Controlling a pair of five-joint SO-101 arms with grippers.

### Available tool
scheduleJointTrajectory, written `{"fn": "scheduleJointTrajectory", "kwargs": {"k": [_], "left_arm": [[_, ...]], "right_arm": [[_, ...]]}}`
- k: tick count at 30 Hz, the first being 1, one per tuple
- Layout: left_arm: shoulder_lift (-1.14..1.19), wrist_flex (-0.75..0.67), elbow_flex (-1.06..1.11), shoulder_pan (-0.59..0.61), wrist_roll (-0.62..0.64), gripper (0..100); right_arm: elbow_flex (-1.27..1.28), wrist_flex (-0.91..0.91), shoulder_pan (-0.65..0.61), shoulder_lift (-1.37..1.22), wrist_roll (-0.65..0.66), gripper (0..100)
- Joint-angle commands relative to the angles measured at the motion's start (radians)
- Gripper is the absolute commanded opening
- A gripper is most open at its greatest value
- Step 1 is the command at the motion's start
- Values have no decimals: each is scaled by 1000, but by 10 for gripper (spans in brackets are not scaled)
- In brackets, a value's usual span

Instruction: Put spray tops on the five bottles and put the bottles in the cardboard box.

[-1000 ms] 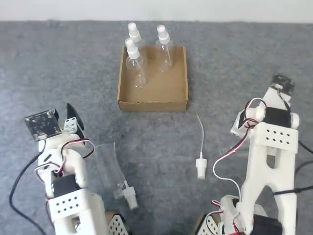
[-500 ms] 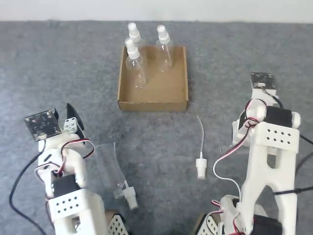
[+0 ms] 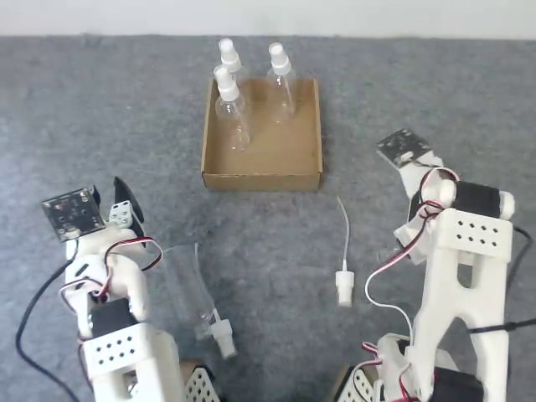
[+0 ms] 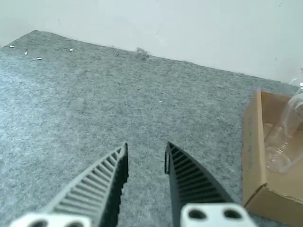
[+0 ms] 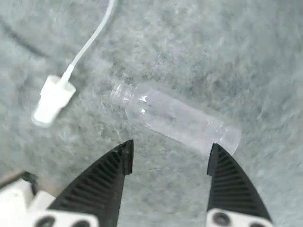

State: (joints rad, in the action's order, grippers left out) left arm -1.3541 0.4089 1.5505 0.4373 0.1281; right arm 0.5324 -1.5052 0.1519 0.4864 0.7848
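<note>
Change noted: within the last second the right arm's wrist has swung from the outer side in toward the centre, while the left arm has not moved. The right tool (image 5: 170, 144) now hangs directly over the uncapped bottle (image 5: 175, 120), which lies on its side on the worktop (image 5: 246, 56) just ahead of the partly open jaws (nothing gripped). The loose spray top (image 5: 53, 99) lies near the bottle's neck. Judgement: the arm is lining up on one of the two bottles still outside the box. The left tool (image 4: 147, 145) is partly open and empty, with the cardboard box (image 4: 252, 142) off to one side ahead.
</note>
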Motion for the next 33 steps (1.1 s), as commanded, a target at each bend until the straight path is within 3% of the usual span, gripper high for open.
{"fn": "scheduleJointTrajectory", "kwargs": {"k": [1, 9, 12, 15, 33], "left_arm": [[-12, -34, -28, -2, 9, 120], [-12, -34, -28, -2, 9, 120], [-12, -34, -28, -2, 9, 120], [-12, -34, -28, -2, 9, 120], [-12, -35, -28, -2, 9, 120]], "right_arm": [[-61, -7, -22, 47, 137, 213], [-38, 1, -22, 47, 330, 217], [8, 4, -24, 47, 396, 285], [28, 4, -22, 47, 411, 366], [341, 392, -24, 47, 485, 369]]}}
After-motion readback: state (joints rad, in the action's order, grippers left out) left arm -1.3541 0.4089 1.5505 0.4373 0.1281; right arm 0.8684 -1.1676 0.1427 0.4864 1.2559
